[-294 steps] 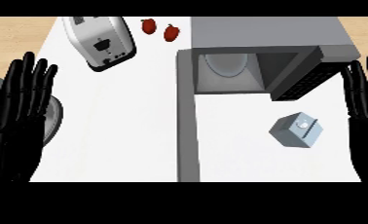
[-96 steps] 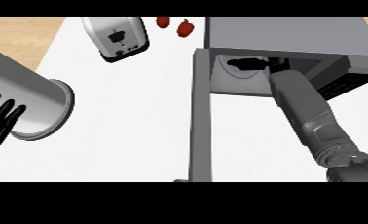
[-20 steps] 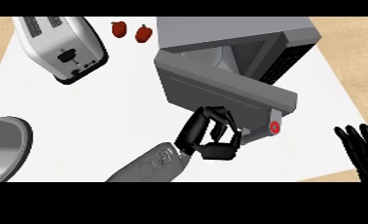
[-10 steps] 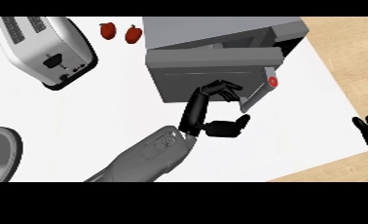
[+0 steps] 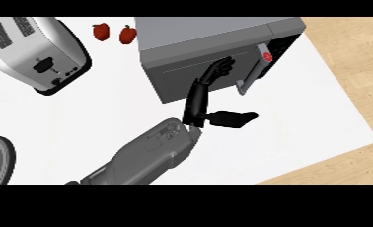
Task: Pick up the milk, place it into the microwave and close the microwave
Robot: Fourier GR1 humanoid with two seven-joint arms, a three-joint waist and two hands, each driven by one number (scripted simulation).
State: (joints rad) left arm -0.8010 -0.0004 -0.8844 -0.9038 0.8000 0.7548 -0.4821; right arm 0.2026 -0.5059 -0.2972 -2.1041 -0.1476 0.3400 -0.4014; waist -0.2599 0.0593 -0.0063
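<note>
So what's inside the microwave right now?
That cannot be seen: the microwave door covers the inside, with the left robot hand pressed flat against it. None of its contents show.

My left hand meets the microwave door ahead, the toaster and red peppers crowd the left, and bare counter lies open rightward

kitchen counter, from above: microwave at back, right of centre, door facing me. toaster at back left, well apart. first pepper and second pepper side by side between them, second just beside microwave. my left hand before microwave, straight fingers touching door, left of handle. curved rim at near left edge.
</note>
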